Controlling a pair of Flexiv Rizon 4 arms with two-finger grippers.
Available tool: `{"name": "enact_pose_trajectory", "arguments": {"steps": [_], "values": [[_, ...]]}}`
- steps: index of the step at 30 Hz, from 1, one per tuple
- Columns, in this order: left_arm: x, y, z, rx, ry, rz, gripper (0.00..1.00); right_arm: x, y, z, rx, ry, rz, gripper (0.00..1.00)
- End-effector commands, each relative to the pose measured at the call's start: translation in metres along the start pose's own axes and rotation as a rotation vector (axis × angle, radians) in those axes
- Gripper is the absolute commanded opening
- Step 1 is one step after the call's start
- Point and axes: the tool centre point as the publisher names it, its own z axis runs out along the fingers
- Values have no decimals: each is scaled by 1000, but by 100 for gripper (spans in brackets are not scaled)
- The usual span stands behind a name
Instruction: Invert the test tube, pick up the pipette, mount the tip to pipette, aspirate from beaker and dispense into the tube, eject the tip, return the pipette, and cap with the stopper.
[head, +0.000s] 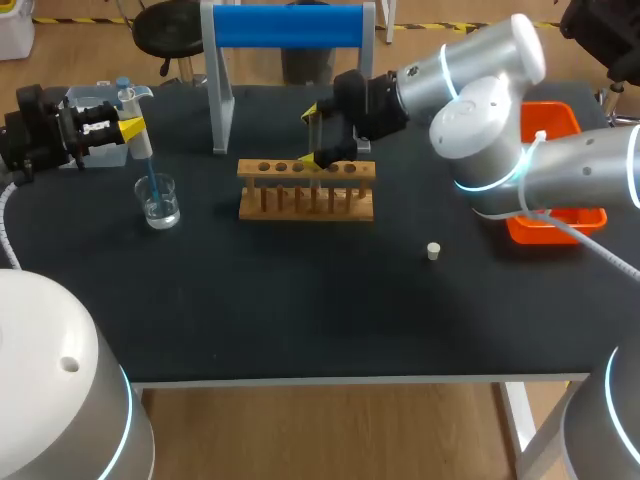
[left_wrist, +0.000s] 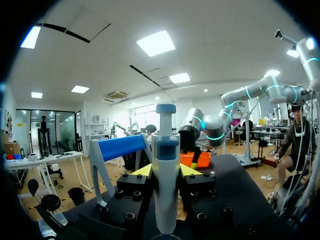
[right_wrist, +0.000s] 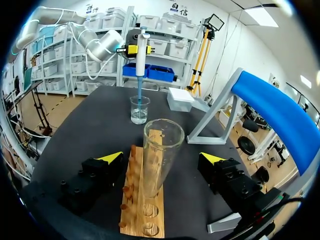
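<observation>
Right wrist view, tube (right_wrist: 161, 157) between parted jaws, left jaws clamping pipette (right_wrist: 141, 57)

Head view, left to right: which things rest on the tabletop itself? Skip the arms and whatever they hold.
beaker → wooden test tube rack → stopper → orange tray. The blue stand overlaps the rack's span, so it is left out.

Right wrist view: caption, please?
Open right gripper straddles clear glass test tube in wooden rack; beyond, white pipette with blue tip in glass beaker.
</observation>
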Motion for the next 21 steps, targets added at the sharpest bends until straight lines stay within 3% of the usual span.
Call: {"name": "enact_pose_trajectory", "arguments": {"steps": [1,21], "values": [[1,-1,0,-1,-2,1,0,-2,0,3,5,4,0,100],[1,-1,0,-1,-2,1,0,-3,1,6,20,0,-2,100]]}}
